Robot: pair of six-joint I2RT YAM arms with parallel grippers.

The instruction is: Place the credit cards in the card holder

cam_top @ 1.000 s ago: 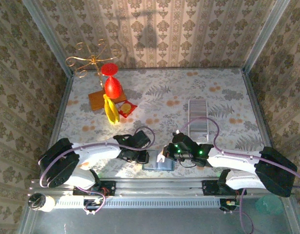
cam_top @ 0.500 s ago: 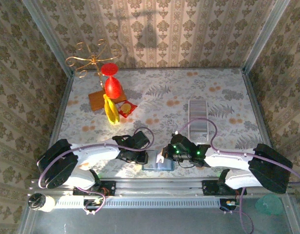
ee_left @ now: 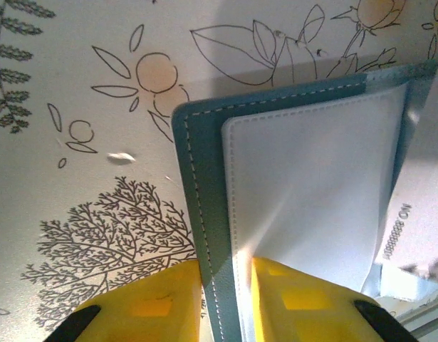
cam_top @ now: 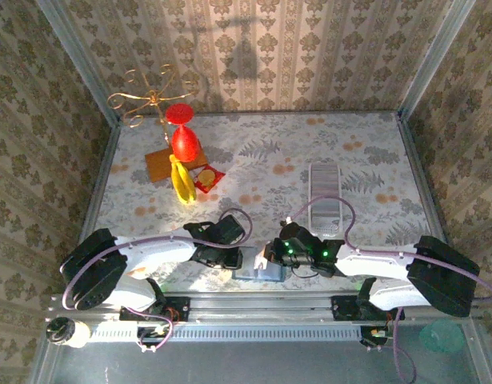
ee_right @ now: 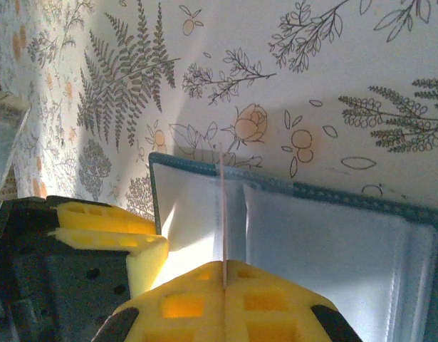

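At the table's point(cam_top: 350, 136) near edge, left gripper point(ee_left: 226, 269) is part open at the card holder's point(ee_left: 199, 178) cover.
Alongside, right gripper point(ee_right: 222, 274) is clamping a credit card point(ee_right: 222, 206) edge-on.

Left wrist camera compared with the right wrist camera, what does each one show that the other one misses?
Left wrist view: the left gripper part open at the teal cover edge of the card holder, and the printed face of a card at the right. Right wrist view: the right gripper shut on the card, seen edge-on and standing over the holder's white pockets, with the left gripper's yellow fingers alongside. Shared: the open card holder lying on the floral table.
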